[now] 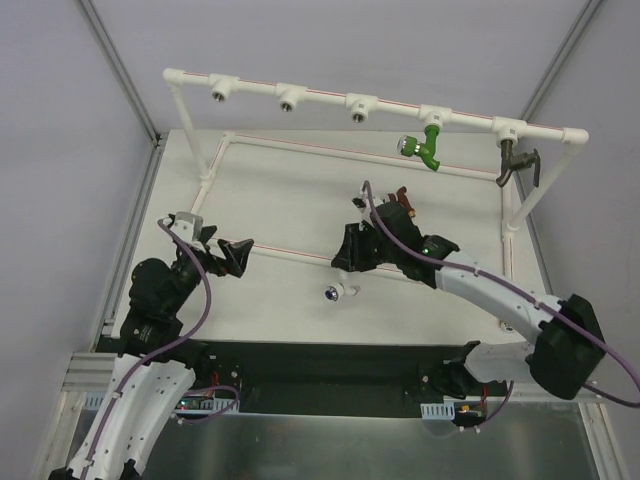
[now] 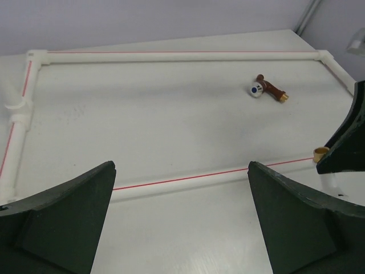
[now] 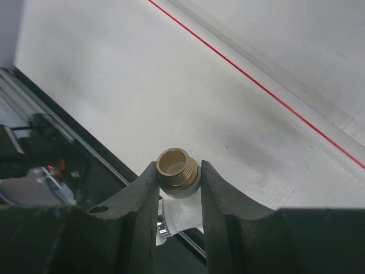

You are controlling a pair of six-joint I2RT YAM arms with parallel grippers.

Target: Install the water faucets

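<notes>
My right gripper (image 1: 345, 272) (image 3: 177, 171) is shut on a white faucet (image 1: 339, 292), held just above the table near the frame's front pipe. In the right wrist view its brass threaded end (image 3: 177, 166) points up between the fingers and its white body (image 3: 183, 212) hangs below. A green faucet (image 1: 428, 146) and a dark grey faucet (image 1: 516, 164) hang from the frame's top rail (image 1: 320, 93). A dark red faucet (image 1: 401, 196) (image 2: 269, 89) lies on the table. My left gripper (image 1: 240, 254) (image 2: 181, 169) is open and empty at the left. No orange faucet shows.
Three bare tee fittings (image 1: 288, 97) sit on the left part of the top rail. The white pipe frame's lower rectangle (image 2: 171, 55) lies on the table, marked with red lines. The dark table edge and the arm bases (image 1: 330, 375) are near.
</notes>
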